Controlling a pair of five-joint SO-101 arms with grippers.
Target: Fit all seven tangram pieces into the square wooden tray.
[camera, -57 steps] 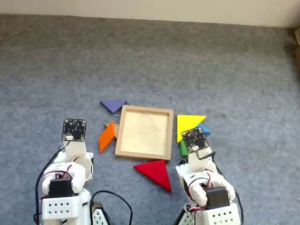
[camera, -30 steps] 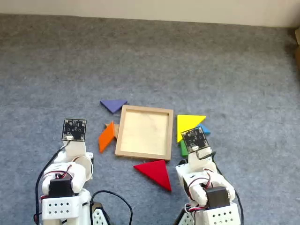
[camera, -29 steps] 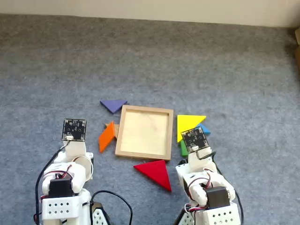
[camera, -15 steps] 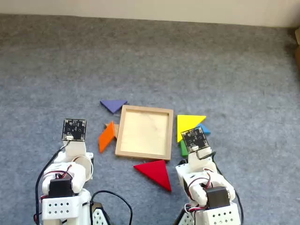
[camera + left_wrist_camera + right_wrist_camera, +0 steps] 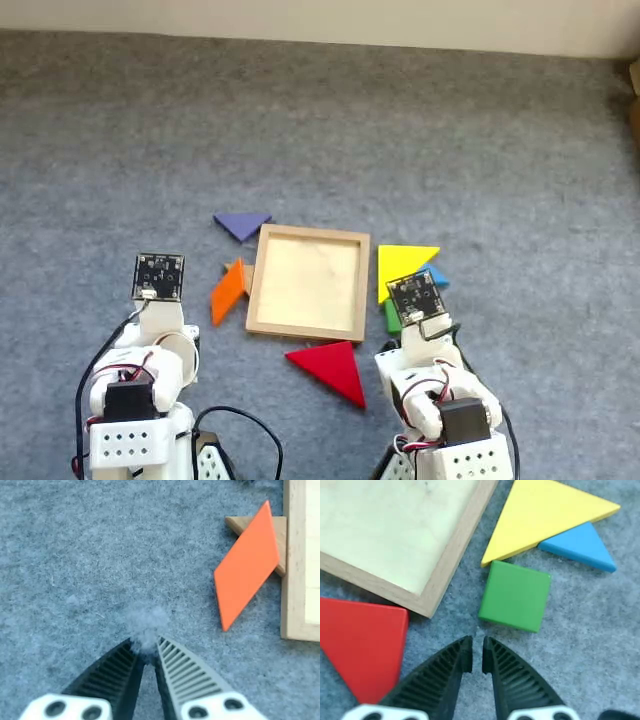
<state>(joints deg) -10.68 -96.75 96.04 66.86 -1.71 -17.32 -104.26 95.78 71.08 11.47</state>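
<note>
1. Left pincer (image 5: 146, 652) – its jaws are drawn together with nothing between them, and it is held low over bare covering, near the orange parallelogram (image 5: 247, 565) but apart from it.
2. Three pieces are found on the left of the square wooden tray (image 5: 253, 290): the purple triangle (image 5: 243, 224) off its far left corner, the orange parallelogram just beside its left rim, and a small wood-coloured triangle (image 5: 240, 524) that is partly covered by the orange piece and touches the rim.
3. No piece is seen inside the tray; its floor is bare.
4. The red triangle (image 5: 330, 368) is laid just off the tray's near edge, toward its right corner.
5. On the right, the yellow triangle (image 5: 545, 512), the green square (image 5: 515, 596) and the blue triangle (image 5: 580, 545) are grouped close together, the blue one tucked against the yellow.
6. The right pincer (image 5: 476, 652) is all but closed, with a thin slit left between its jaws – nothing is gripped. It is held just short of the green square.
7. By this layout the task is judged to be at its start: all seven pieces are outside, and every placement is left to be done.
8. The bench (image 5: 500, 150) is covered in a grey, carpet-like fabric. A pale wall strip (image 5: 320, 20) is seen along the far edge.
</note>
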